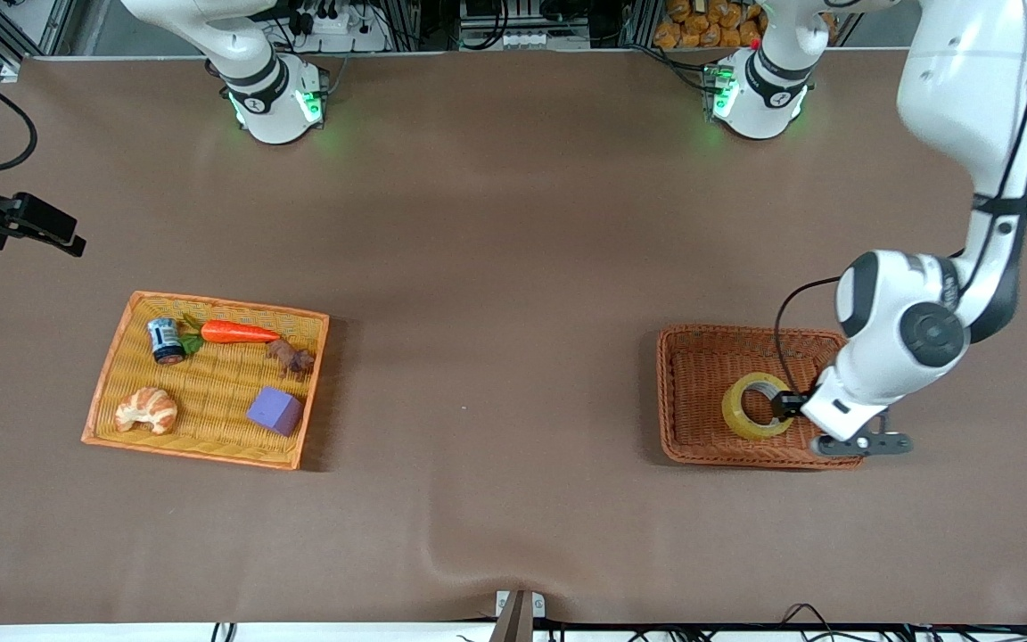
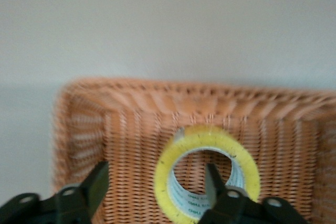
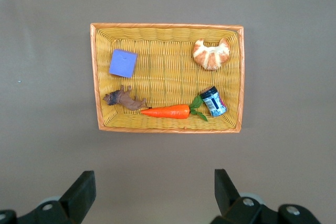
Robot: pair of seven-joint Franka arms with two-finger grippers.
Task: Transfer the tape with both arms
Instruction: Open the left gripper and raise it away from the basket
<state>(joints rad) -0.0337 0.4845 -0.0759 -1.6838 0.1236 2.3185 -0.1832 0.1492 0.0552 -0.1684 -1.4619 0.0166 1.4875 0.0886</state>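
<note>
The tape [image 1: 733, 413], a yellowish ring with a grey-white core, lies flat in a brown wicker basket [image 1: 669, 392] toward the left arm's end of the table. My left gripper [image 1: 785, 407] is above the tape in that basket. In the left wrist view my left gripper [image 2: 156, 182] is open: one finger [image 2: 212, 179] is above the ring of the tape [image 2: 210, 134], the other finger [image 2: 97, 184] is outside it over the basket floor [image 2: 131, 129]. My right gripper [image 3: 152, 190] is open and empty, high over the bare table beside the yellow tray; it shows in the front view.
A yellow wicker tray [image 1: 112, 374] toward the right arm's end holds a carrot [image 1: 237, 333], a croissant [image 1: 146, 410], a purple cube [image 1: 275, 411], a small can [image 1: 165, 341] and a brown toy animal [image 1: 292, 357]. My black right gripper juts in at that end's edge.
</note>
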